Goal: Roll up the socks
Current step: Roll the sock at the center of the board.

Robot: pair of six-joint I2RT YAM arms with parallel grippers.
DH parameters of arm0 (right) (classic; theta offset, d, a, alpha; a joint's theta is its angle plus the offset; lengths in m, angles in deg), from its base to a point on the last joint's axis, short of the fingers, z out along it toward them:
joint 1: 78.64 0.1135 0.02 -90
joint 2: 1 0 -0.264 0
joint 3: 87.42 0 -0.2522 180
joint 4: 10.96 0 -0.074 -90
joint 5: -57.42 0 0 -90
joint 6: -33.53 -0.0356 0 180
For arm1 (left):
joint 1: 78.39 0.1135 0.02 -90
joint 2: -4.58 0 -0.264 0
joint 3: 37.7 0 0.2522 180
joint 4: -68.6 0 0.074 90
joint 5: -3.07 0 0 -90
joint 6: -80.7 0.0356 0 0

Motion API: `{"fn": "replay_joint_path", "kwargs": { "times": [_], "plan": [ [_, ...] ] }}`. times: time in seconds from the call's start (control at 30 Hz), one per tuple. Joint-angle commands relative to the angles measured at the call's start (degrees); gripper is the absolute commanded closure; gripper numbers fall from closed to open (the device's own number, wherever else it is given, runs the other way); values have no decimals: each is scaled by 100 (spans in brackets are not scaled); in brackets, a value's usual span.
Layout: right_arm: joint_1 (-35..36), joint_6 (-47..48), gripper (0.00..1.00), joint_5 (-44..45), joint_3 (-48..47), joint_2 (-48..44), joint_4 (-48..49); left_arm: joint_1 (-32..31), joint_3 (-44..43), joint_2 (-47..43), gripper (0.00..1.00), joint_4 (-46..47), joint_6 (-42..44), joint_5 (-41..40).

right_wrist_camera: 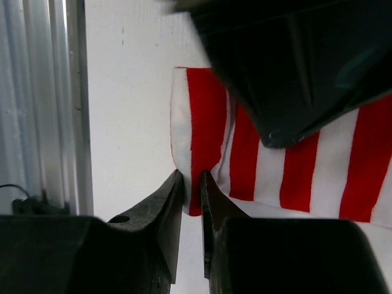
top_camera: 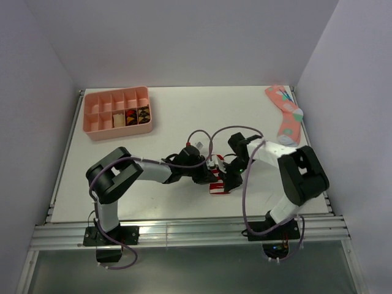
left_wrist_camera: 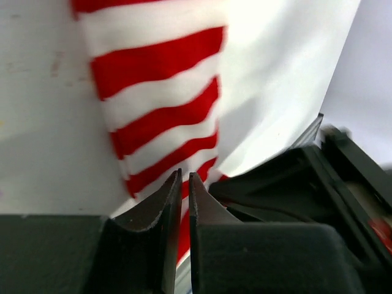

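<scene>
The red-and-white striped sock (top_camera: 218,187) lies near the table's front middle, mostly covered by both grippers. My left gripper (top_camera: 211,173) is shut over this sock (left_wrist_camera: 156,116), with no fabric between its fingers (left_wrist_camera: 165,208). My right gripper (top_camera: 228,177) is shut on the sock's cuff end (right_wrist_camera: 202,122), with fabric between its fingertips (right_wrist_camera: 174,190). The left gripper's dark body (right_wrist_camera: 294,61) hangs over the sock in the right wrist view. The tan sock is in the pink tray.
A pink compartment tray (top_camera: 117,112) with small items stands at the back left. A pink sock with teal and grey pattern (top_camera: 285,114) lies at the back right. The table's front metal rail (right_wrist_camera: 43,110) is close to the right gripper.
</scene>
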Motion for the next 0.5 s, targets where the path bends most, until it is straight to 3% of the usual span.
{"fn": "replay_joint_path", "kwargs": {
  "times": [0.0,0.3,0.47],
  "plan": [
    [-122,548,81,-212,-572,704,-1177,-166,-1,-486,85,326,414,-760],
    [-289,733,81,-327,-1592,1997,-2146,-351,587,-1049,82,860,1284,-1552],
    [-307,724,81,-353,-1961,2410,-2489,-658,1121,-1321,77,1465,2452,-1719]
  ]
}}
